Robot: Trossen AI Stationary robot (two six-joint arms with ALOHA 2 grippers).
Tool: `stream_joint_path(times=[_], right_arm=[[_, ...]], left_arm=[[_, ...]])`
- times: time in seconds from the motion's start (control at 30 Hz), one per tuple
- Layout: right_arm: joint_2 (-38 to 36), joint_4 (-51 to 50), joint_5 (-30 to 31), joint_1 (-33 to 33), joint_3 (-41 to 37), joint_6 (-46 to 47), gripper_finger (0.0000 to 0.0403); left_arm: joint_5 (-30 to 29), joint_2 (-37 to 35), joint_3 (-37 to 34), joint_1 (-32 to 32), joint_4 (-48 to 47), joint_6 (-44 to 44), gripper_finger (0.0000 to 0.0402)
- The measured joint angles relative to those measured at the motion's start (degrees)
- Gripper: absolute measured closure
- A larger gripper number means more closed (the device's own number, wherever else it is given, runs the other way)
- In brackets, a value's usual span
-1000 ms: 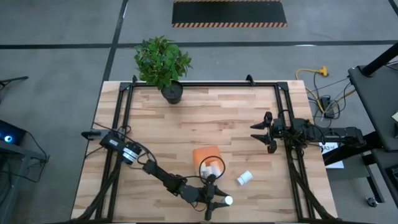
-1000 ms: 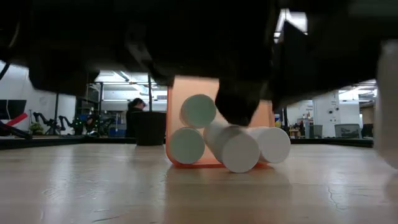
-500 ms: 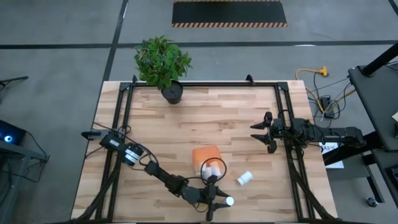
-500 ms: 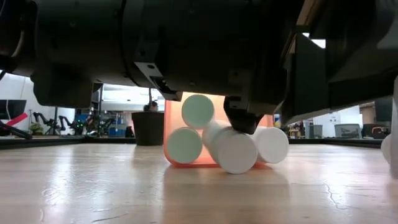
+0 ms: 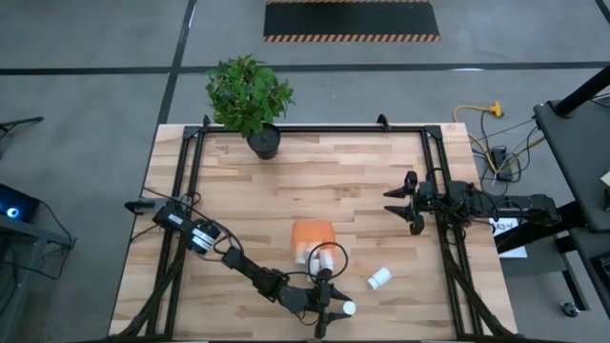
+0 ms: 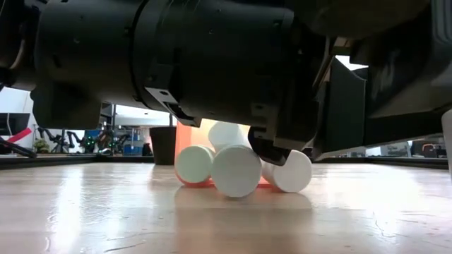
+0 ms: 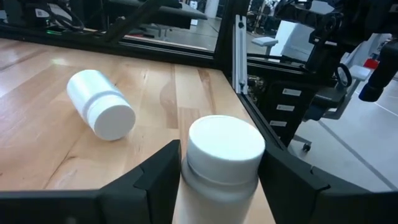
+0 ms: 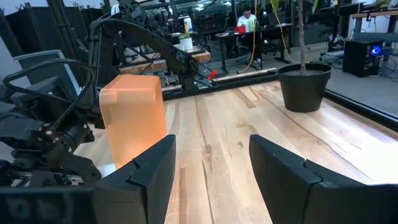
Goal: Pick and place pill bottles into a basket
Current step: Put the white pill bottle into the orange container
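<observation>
The orange basket [image 5: 310,233] lies near the table's middle with its mouth toward the near edge. Several white pill bottles [image 5: 324,255] lie at that mouth, ends toward the low camera [image 6: 236,169]. One bottle [image 5: 379,278] lies loose to the right. Another bottle [image 5: 350,308] stands upright near the near edge, between the open fingers of my left gripper [image 5: 334,307], which points level toward the right edge. In the low view a dark part of that gripper overlaps a bottle [image 6: 288,171] at the basket. My right gripper [image 5: 407,202] waits open at the table's right side. My left gripper has one finger [image 7: 163,171] on each side of the upright bottle's cap and neck [image 7: 225,146], level, coming from the table's left. Both fingers lie close against it, but I cannot tell whether they touch. The bottle's base is below the picture's edge.
A black plant pot [image 5: 264,143] stands at the far left. Black frame rails [image 5: 440,219] run along both table sides, and the right rail [image 7: 239,93] is well ahead of my left gripper. Bare wood lies between the basket and the far edge.
The basket has slid a little toward the far edge. The bottles at its mouth have shifted: the front one has rolled toward the table's left and the stack has settled lower. The loose bottle has rolled slightly toward the near right.
</observation>
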Motion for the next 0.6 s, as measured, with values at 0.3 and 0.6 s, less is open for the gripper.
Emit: stream_joint_path(times=[0.3, 0.6], right_arm=[[0.0, 0.0, 0.0, 0.0, 0.0, 0.0, 0.0209], [0.0, 0.0, 0.0, 0.0, 0.0, 0.0, 0.0209]], left_arm=[[0.0, -0.4, 0.0, -0.5, 0.4, 0.0, 0.0212], [0.0, -2.5, 0.0, -0.6, 0.4, 0.7, 0.0211]])
